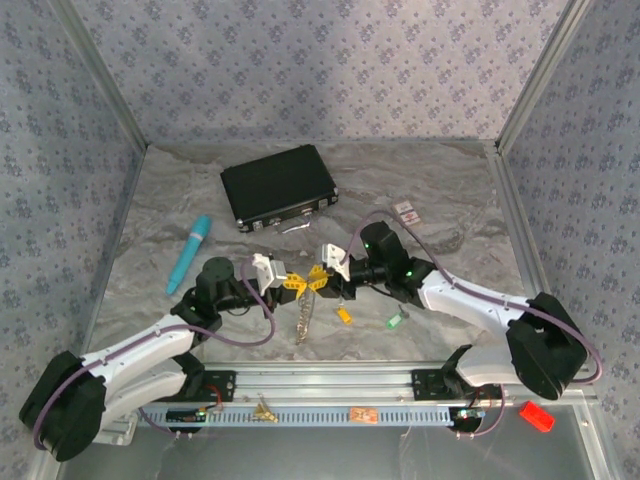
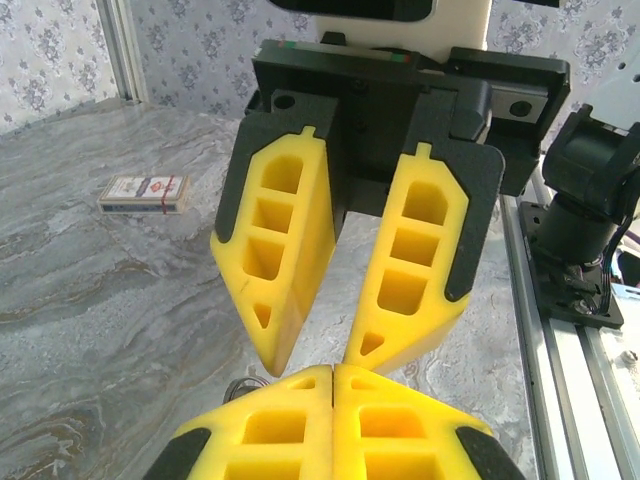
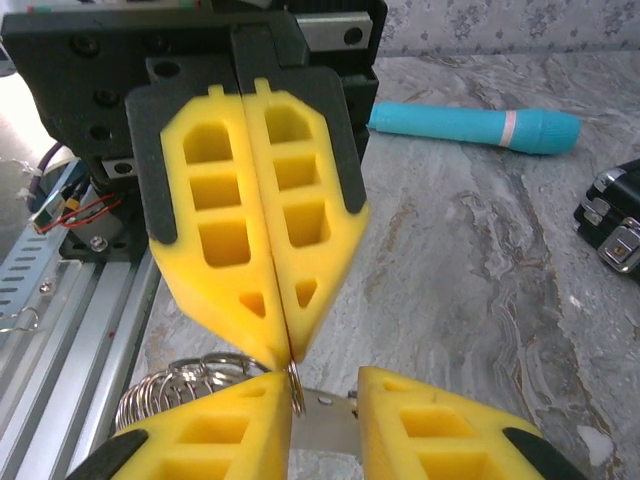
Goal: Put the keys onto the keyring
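marble tabletop (image 3: pixel 470 260); right wrist view shows keyring (image 3: pixel 170 390) coils.

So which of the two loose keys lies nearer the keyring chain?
The yellow-headed key, just right of the keyring chain; the green-headed key lies farther right.

Robotics lab test cell, by the look of the rig. Boxed in on three sides by floral-print panels (image 1: pixel 330 60) held in bare aluminium posts (image 1: pixel 101 72). Marble-pattern sheet for a tabletop (image 1: pixel 450 200). Bolted to a slotted aluminium rail (image 1: pixel 330 383) at the near edge: left arm (image 1: pixel 140 350) and right arm (image 1: pixel 470 300), purple cable (image 1: pixel 270 318) looped loose alongside.
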